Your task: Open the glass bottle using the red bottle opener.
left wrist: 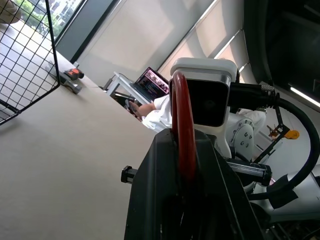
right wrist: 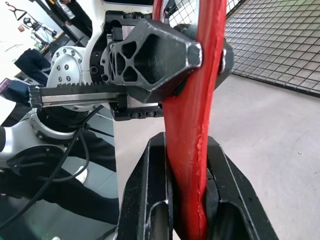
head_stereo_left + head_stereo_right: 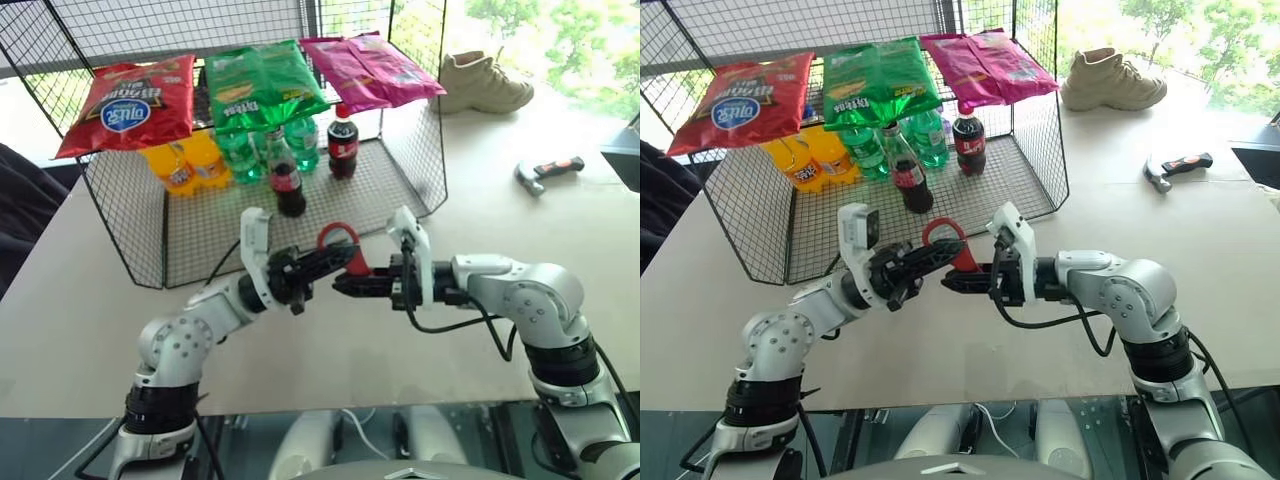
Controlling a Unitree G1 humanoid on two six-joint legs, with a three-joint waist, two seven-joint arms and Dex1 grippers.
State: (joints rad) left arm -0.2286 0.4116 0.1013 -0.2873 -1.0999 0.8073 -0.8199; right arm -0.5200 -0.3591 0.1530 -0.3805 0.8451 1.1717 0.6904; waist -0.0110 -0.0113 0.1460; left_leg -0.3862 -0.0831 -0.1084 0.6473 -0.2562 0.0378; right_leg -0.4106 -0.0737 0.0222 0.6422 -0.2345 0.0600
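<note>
The red bottle opener [image 3: 339,243] hangs above the table, in front of the wire basket, with both grippers on it. My left gripper [image 3: 338,262] is shut on it from the left, just below the loop head. From the right, my right gripper [image 3: 347,285] is shut on the opener's handle [image 2: 192,125], which stands squeezed between its two black fingers [image 2: 145,200]. In the left wrist view the red loop [image 1: 182,120] rises out of the closed fingers. The glass bottle [image 3: 287,182], with dark liquid and a red label, stands upright in the basket just behind the grippers, untouched.
The wire basket [image 3: 410,190] also holds a red-capped cola bottle [image 3: 342,140], green bottles [image 3: 240,155] and orange bottles [image 3: 185,165], with chip bags [image 3: 262,85] lying across its top. A hammer [image 3: 545,172] and a shoe [image 3: 485,82] lie on the table to the right.
</note>
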